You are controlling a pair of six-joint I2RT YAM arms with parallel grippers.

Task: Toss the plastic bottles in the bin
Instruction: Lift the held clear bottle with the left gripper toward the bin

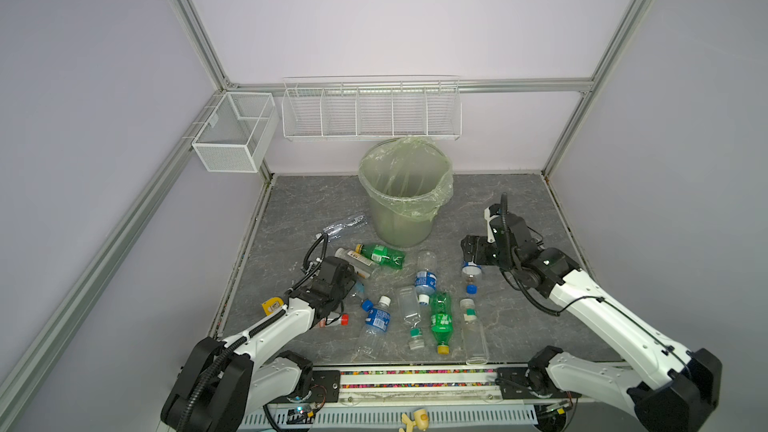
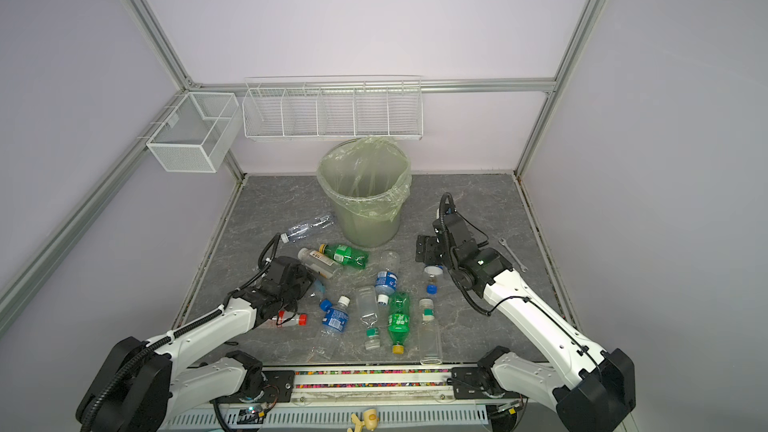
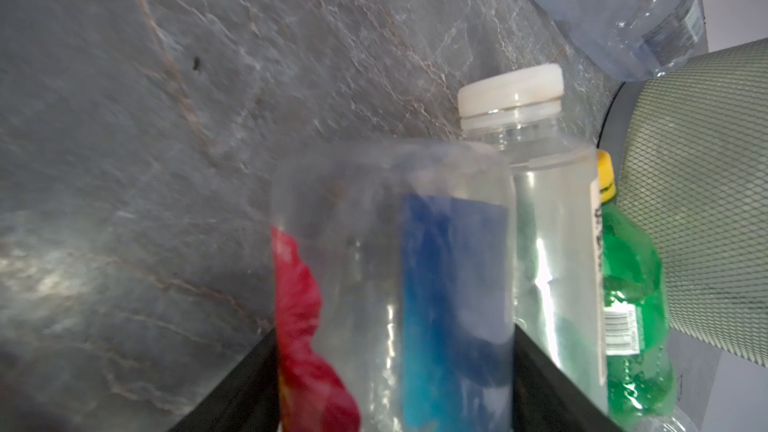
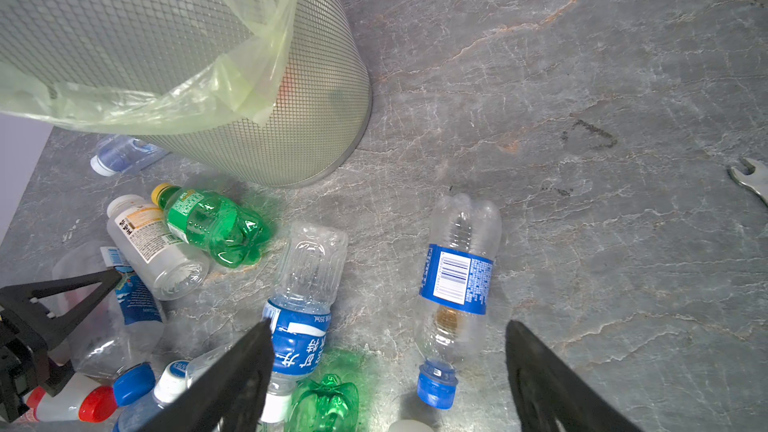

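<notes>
The bin (image 1: 405,201) (image 2: 365,201), lined with a green bag, stands at the back middle of the grey table. Several plastic bottles lie in front of it, among them a green one with a yellow cap (image 1: 382,255) and a blue-labelled one (image 1: 424,276). My left gripper (image 3: 395,330) (image 1: 351,282) is low over the left of the pile, shut on a clear bottle with a blue and red label (image 3: 390,243). My right gripper (image 4: 388,326) (image 1: 471,249) hangs open above a blue-capped, blue-labelled bottle (image 4: 455,284) (image 1: 471,274), not touching it.
A wrench (image 2: 512,254) lies on the table right of the right arm. One white wire basket hangs on the back frame above the bin, another on the left frame. A red-capped bottle (image 1: 334,321) lies under the left arm. A small yellow object (image 1: 272,305) sits at the table's left edge.
</notes>
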